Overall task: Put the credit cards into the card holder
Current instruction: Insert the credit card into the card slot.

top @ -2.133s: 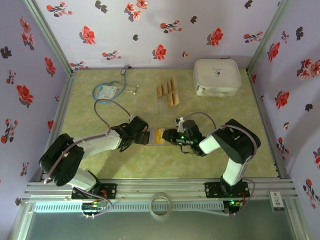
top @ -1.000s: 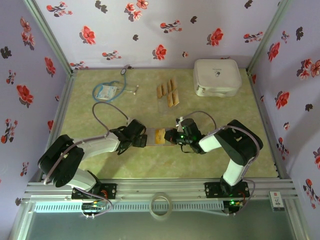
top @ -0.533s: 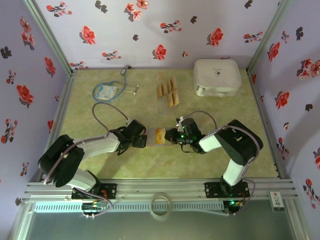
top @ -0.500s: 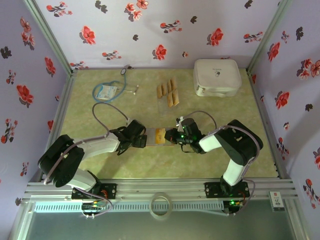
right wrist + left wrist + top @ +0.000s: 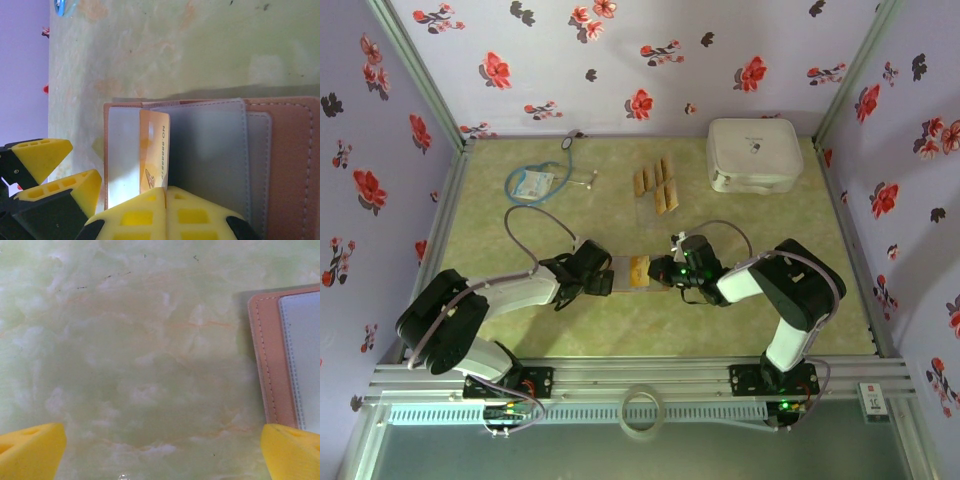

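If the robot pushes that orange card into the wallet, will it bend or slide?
The card lies flat with straight edges, so it is probably stiff, yet thin and light. Its surface looks smooth, so it may slip in the right gripper.

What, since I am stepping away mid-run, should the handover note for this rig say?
Left gripper: jaws open, low over the table, one fingertip at the edge of the card holder.
Right gripper: jaws shut on one credit card, which lies across the grey pockets of the card holder.
Done: the card holder lies open between the two grippers, with that one card at a pocket. Whether it is seated cannot be told.
Left: the loose credit cards, about four, lie farther back on the table and have to go in.
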Controlling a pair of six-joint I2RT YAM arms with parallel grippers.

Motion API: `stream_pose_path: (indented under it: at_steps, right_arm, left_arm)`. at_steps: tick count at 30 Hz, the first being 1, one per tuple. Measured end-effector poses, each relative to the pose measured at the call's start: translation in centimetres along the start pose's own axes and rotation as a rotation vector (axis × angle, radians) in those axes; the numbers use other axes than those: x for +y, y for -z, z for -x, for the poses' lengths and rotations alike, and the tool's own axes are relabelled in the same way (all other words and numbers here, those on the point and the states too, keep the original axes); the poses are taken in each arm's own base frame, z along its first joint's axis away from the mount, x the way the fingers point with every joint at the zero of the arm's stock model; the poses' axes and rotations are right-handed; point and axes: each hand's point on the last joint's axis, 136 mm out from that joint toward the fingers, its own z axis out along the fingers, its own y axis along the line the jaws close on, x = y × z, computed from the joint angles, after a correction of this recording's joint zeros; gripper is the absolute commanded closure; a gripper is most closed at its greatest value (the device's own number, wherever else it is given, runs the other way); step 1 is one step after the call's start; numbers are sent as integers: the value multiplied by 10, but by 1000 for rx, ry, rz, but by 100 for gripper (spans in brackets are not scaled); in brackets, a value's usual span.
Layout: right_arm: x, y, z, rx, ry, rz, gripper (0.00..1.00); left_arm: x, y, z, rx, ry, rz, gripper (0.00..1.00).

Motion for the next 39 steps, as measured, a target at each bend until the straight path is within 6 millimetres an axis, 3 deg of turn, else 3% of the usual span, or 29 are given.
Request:
stream_pose_path:
  at_steps: [6,13,23,39]
  right_arm:
    - [1,-2,-3,8,5,0,93]
    - [4,-2,-3,2,12,5,77]
    - [4,6,-1,4,26,-52,67]
    - [5,5,-7,66,74,-178,66]
  left_arm:
    - [0,0,0,-2,1,-1,0]
    - [1,-1,-2,1,0,0,0]
    - [4,-2,-1,-1,20,-4,0]
    - [15,0,4,-20,90,-25,0]
